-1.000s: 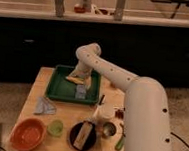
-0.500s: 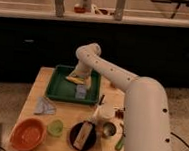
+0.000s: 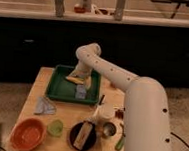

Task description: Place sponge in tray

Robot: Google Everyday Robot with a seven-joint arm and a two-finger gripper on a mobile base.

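Note:
The dark green tray sits at the back of the wooden table. A yellowish sponge lies at the tray's back middle, directly under my gripper. The gripper reaches down over the tray from the white arm, which comes in from the right. Whether the sponge rests on the tray floor or hangs just above it cannot be told. A small pale grey-blue object lies inside the tray in front of the sponge.
In front of the tray are a grey-blue cloth, an orange bowl, a small green cup, a round black plate holding a brown item, a white cup and a metal cup. A dark counter stands behind.

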